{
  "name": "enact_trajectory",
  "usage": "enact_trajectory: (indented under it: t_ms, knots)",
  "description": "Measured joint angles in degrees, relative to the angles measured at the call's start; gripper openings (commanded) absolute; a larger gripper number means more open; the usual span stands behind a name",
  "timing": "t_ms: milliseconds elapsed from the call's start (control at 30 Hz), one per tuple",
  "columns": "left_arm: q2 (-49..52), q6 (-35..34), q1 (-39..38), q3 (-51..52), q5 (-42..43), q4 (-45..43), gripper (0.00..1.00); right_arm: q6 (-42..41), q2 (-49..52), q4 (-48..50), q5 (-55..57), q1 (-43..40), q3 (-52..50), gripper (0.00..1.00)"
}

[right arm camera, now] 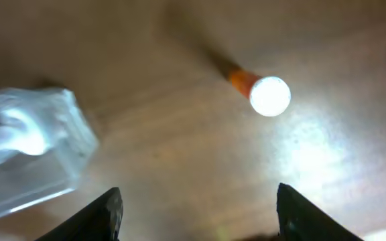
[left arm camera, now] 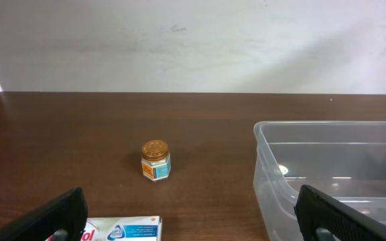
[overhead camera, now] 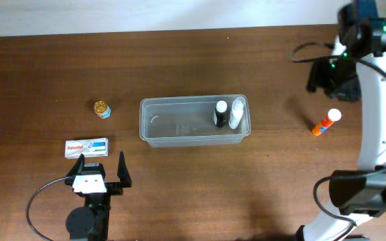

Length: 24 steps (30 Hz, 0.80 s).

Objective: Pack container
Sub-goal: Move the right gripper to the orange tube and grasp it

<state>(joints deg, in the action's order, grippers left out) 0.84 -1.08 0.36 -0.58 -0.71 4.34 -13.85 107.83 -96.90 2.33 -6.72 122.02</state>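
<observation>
Left gripper (overhead camera: 100, 169) and right gripper (right arm camera: 200, 217) gape empty; the clear plastic rectangular container (overhead camera: 179, 102) mid-table holds two small bottles (overhead camera: 220, 114), while a gold-lidded jar (overhead camera: 102, 108), white box (overhead camera: 86, 148) and orange tube (overhead camera: 326, 122) lie outside.

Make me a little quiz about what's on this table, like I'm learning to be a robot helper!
1. True or false: the container holds a black bottle and a white bottle.
2. Fill in: the orange stick lies ___ the container.
3. What lies nearest the left gripper? A Panadol box; B orange stick; C white bottle.
Key: 1 true; 2 outside; 3 A.
</observation>
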Motion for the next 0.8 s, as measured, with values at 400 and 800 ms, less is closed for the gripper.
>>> enact_trajectory:
  t_ms: [400, 800]
  knots:
    - [0.0, 0.0, 0.0, 0.0, 0.0, 0.02, 0.99, 7.04, 0.0, 3.54, -4.59, -9.16, -7.82, 0.75]
    - [0.0, 0.0, 0.0, 0.0, 0.0, 0.0, 0.99, 9.53, 0.0, 8.81, -6.56, -11.69, -9.16, 0.81]
